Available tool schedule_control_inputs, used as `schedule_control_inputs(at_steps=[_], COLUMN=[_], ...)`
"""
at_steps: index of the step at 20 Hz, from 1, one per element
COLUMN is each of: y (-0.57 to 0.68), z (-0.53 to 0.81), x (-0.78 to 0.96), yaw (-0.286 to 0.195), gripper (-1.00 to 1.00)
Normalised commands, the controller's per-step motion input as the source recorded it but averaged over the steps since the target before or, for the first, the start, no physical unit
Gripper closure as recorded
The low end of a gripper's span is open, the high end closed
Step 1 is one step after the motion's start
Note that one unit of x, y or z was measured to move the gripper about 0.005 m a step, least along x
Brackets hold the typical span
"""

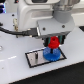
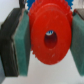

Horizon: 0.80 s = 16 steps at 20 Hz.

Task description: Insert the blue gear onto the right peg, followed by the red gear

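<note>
Your pincer (image 1: 52, 41) pinches the red gear (image 1: 53, 42) just above the blue gear (image 1: 51, 53), which sits on the grey plate's (image 1: 35, 59) right side.

Arm reaching down, pincer (image 1: 53, 42) clamped shut, fingers (image 2: 22, 45) vertical

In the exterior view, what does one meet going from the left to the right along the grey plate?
Plate's bare grey part → thin dark peg → blue gear, with the red gear above it, held in the hand.
</note>
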Motion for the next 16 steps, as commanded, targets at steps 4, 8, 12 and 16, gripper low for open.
schedule_control_inputs(at_steps=[4,8,12,16], y=[0.11,0.05,0.14,0.1], z=[0.12,-0.35,-0.64,-0.47], x=[0.45,0.21,0.01,0.0], yaw=[0.0,0.0,0.0,0.0], gripper=[1.0,1.0,1.0,1.0])
